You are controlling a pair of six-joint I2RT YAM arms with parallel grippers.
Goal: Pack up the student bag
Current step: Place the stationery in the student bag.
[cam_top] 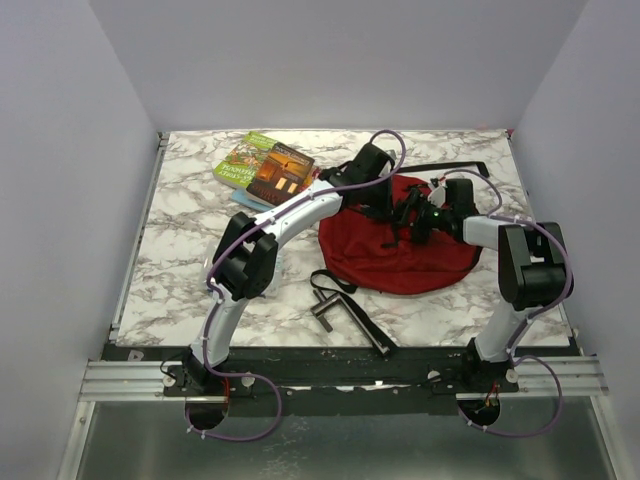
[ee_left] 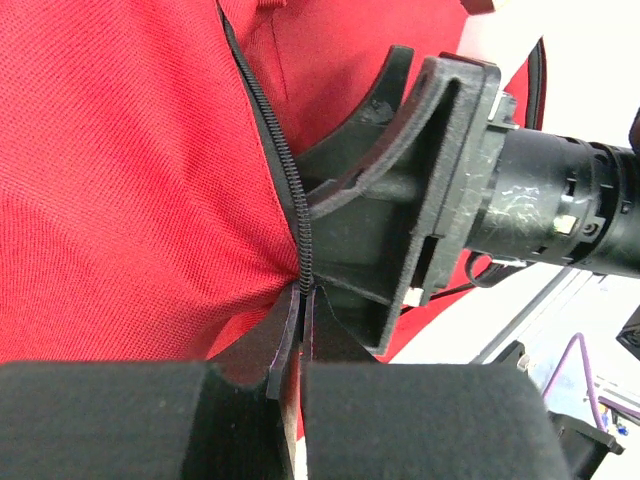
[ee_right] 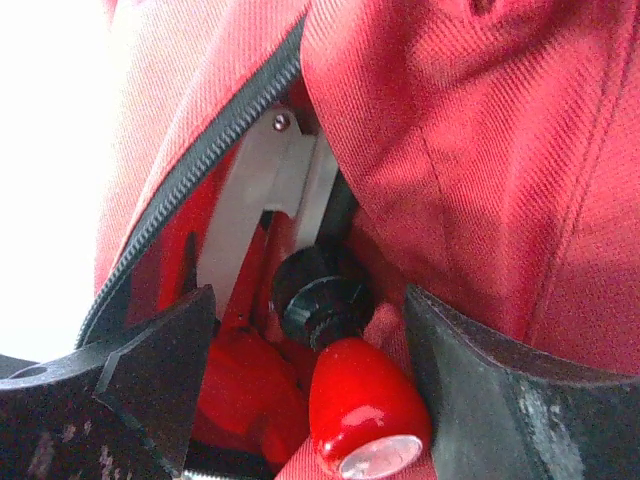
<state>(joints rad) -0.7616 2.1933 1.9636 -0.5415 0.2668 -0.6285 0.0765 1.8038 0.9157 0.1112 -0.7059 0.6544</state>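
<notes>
The white-and-grey marbled table (cam_top: 180, 260) carried everything. The student bag (cam_top: 390, 255), a large dark-red soft fabric backpack, lay flat at centre-right of the overhead frame. A stack of colourful paperback books (cam_top: 265, 168) sat at the upper left, apart from the bag, probably waiting to be packed. A long black webbing strap (cam_top: 350, 315) trailed toward the lower centre.

Both arms reached in to the bag's upper middle. The left gripper (cam_top: 395, 200) was pinched tight on the bag's opening edge, right at the black coil zipper (ee_left: 285, 170), apparently to lift that lip and hold the mouth open. The right gripper (ee_right: 308, 300) stood inside that mouth with its fingers well apart. Neither pad touched the small item between them, a rounded glossy red plastic piece (ee_right: 365, 410) with a black ribbed collar and flat metal parts above it. What it was I could not tell. It looked loose within the bag, with the fingers closing to grasp it.

The overhead view gave the layout but hid both sets of fingertips in a tangle of black. The left wrist view alone showed the clamp on the zipper edge, at lower centre, and the other gripper entering from the right. Only the right wrist view looked into the opening and showed the red item there.
</notes>
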